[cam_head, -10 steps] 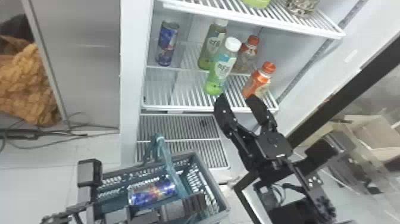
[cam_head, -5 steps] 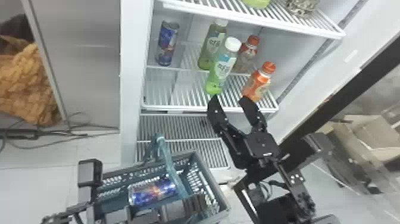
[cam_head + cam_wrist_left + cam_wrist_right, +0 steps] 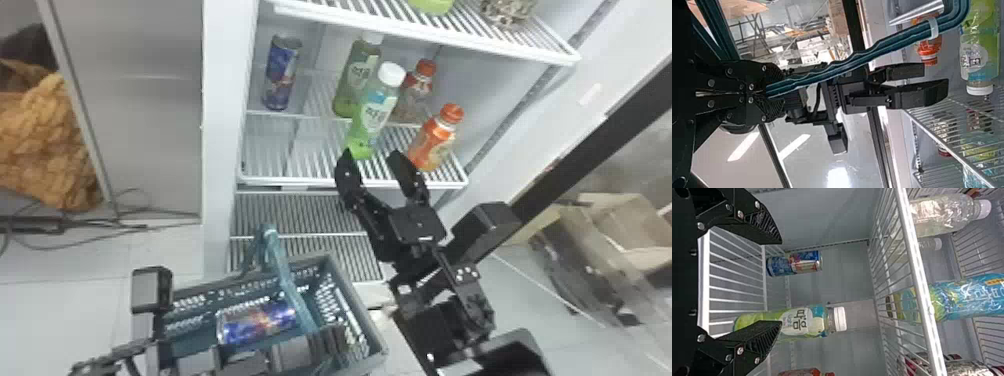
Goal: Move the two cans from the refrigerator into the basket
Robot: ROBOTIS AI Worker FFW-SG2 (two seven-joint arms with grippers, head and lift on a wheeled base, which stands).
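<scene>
My right gripper (image 3: 371,159) is open at the front edge of the fridge shelf (image 3: 295,179), just before the front green bottle (image 3: 372,116). One blue can (image 3: 282,72) stands at that shelf's back left. In the right wrist view, the can (image 3: 794,263) is beyond the spread fingers of my right gripper (image 3: 781,282), which hold nothing. Another blue can (image 3: 260,322) lies on its side in the basket (image 3: 372,320). Above the basket is my left gripper (image 3: 327,345). The left wrist view has my left gripper (image 3: 774,92) shut beside the teal basket handle (image 3: 848,64).
A second green bottle (image 3: 357,75) and two orange-capped bottles (image 3: 434,139) stand right of the can. An upper shelf (image 3: 425,30) hangs over them, and lower racks (image 3: 300,215) lie below. The fridge's left side wall (image 3: 220,140) stands beside the can.
My right gripper has shifted left along the shelf's front edge and slightly closer to the shelf, staying open. The left arm, the basket and both cans have kept their places.
</scene>
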